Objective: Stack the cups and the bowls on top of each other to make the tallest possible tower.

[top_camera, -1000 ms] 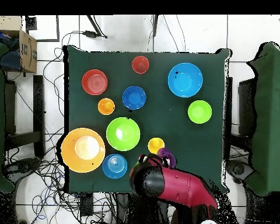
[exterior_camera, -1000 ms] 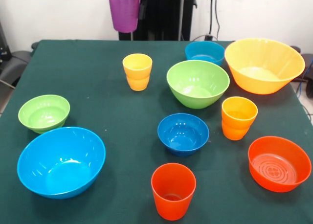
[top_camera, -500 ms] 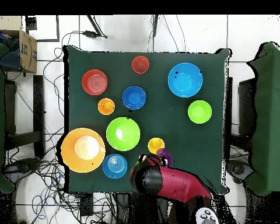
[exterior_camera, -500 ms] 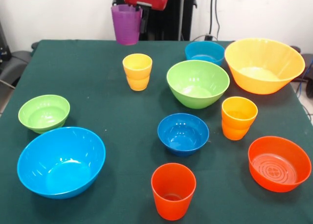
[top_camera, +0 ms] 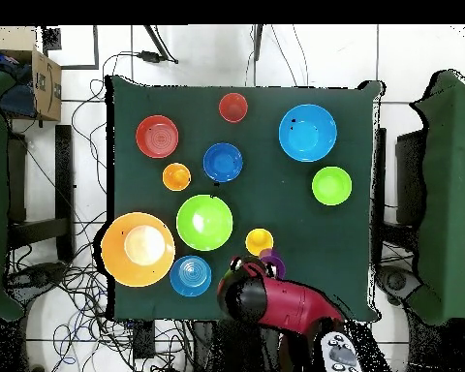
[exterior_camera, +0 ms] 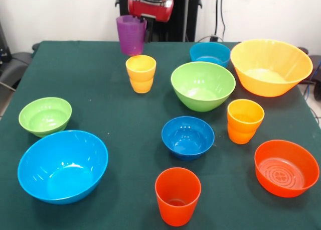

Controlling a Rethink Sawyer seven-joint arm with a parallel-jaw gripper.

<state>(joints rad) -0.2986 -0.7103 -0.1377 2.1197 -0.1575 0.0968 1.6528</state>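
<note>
The pincer point(exterior_camera: 142, 29) is hanging from the red arm point(exterior_camera: 150, 4) at the far edge of the table point(exterior_camera: 90, 94) and is gripping the purple cup point(exterior_camera: 131, 35) by its rim; the cup is hanging upright in the air, clear of the cloth, just above and slightly behind the yellow cup point(exterior_camera: 141, 73); in the overhead view the purple cup point(top_camera: 272, 258) is peeping out from under the arm point(top_camera: 275, 302), right beside the yellow cup point(top_camera: 259, 241).

No tower is standing yet; every other piece is sitting apart on the table, mouth up. The big green bowl point(exterior_camera: 202, 85) is sitting beside the yellow cup; behind it the teal bowl point(exterior_camera: 209, 53) is nearly touching the big orange-yellow bowl point(exterior_camera: 271, 67). The orange-yellow cup point(exterior_camera: 245, 120) is standing between the green bowl and the orange-red bowl point(exterior_camera: 286, 167); the dark blue bowl point(exterior_camera: 187, 137) is lying near the middle; the red-orange cup point(exterior_camera: 177, 195) is standing at the near edge. On the other side the small green bowl point(exterior_camera: 45, 115) is sitting just behind the big light blue bowl point(exterior_camera: 62, 165).
</note>
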